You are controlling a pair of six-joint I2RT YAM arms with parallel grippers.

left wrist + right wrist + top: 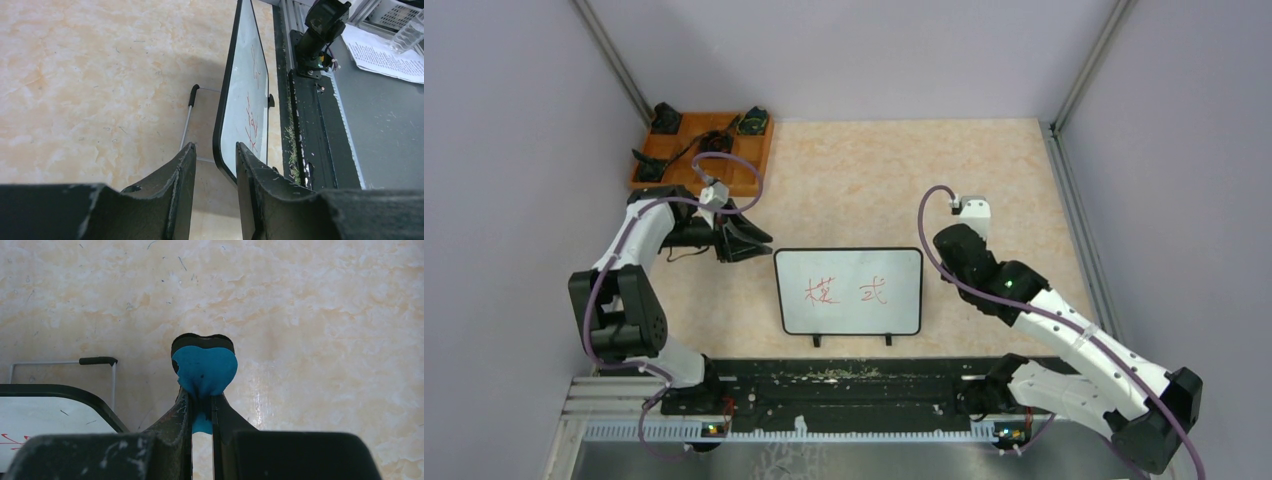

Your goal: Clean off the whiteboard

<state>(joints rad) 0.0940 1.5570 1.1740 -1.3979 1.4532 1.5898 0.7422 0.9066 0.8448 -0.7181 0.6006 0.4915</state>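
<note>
R pincer (202,401) was clamped on blue eraser (205,369), L pincer (215,149) apart beside whiteboard (849,265); you needed it gripped b4 wiping.

A: Which surface carries the objects?

B: The table (984,180), a pale orange marbled top.

A: What rests directly on it?

B: The whiteboard (849,290) stands near the front edge on two black feet (817,340), propped from behind by a wire stand (189,120). Its face bears red characters. The orange tray (694,125) lies in the far left corner, well apart from the board.
</note>
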